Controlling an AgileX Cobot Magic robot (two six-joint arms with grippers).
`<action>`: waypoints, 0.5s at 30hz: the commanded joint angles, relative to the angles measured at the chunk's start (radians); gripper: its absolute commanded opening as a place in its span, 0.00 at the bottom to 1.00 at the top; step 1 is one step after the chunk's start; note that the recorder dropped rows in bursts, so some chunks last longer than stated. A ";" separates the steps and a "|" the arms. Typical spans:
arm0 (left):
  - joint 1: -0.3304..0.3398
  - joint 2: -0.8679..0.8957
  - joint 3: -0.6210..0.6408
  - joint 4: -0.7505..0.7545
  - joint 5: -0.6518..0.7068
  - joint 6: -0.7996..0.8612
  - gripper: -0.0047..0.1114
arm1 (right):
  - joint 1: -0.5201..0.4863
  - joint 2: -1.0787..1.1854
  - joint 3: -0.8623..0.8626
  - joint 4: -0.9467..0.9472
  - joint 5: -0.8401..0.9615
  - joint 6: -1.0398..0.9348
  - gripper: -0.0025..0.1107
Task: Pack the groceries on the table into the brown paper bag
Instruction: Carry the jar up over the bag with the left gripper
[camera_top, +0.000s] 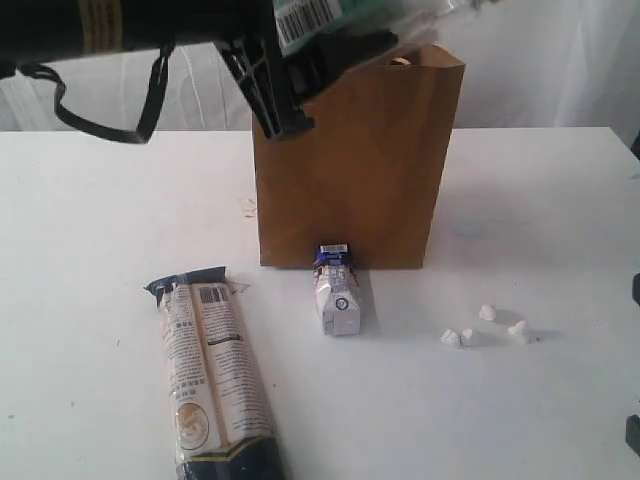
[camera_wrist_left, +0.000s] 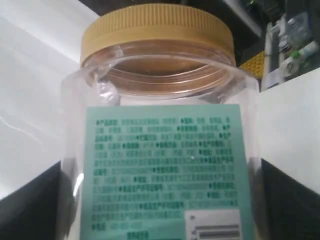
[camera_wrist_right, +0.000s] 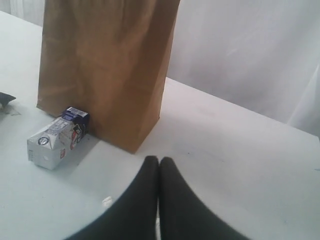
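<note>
The left gripper (camera_top: 305, 65) is up in the air with its jaws spread wide and clamped on the two sides of the yellow-lidded clear jar (camera_wrist_left: 165, 165). The dark fingers (camera_wrist_left: 30, 210) press the clear wall either side of the green label, and the ribbed yellow lid (camera_wrist_left: 157, 30) points away from the wrist. Just below that hand is the open top of the brown paper bag (camera_top: 350, 160), which stands upright. The jar hangs over the bag's rim; I cannot tell whether it touches the paper.

Further down from the hand, at the foot of the bag, the small blue-white carton (camera_top: 338, 295) lies on its side on the table (camera_top: 520, 400), its blue end against the bag. Further out again, well apart from hand and bag, the long cream-black packet (camera_top: 215, 380) lies flat.

The right gripper (camera_wrist_right: 159, 165) is held well above the table with its fingers pressed together, nothing between them. The bag stands ahead of it, and the carton lies ahead too, off toward the other arm's side. A few small white scraps (camera_top: 487, 325) lie on the tabletop between the carton and this hand.
</note>
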 joint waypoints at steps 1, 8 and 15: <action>0.012 0.043 -0.109 0.004 0.026 0.093 0.04 | 0.001 -0.003 0.003 -0.001 0.007 0.000 0.02; 0.071 0.184 -0.297 0.004 0.011 0.083 0.04 | 0.001 -0.003 0.003 0.001 0.011 0.000 0.02; 0.092 0.352 -0.385 0.008 -0.030 0.095 0.04 | 0.001 -0.003 0.003 0.003 0.019 0.000 0.02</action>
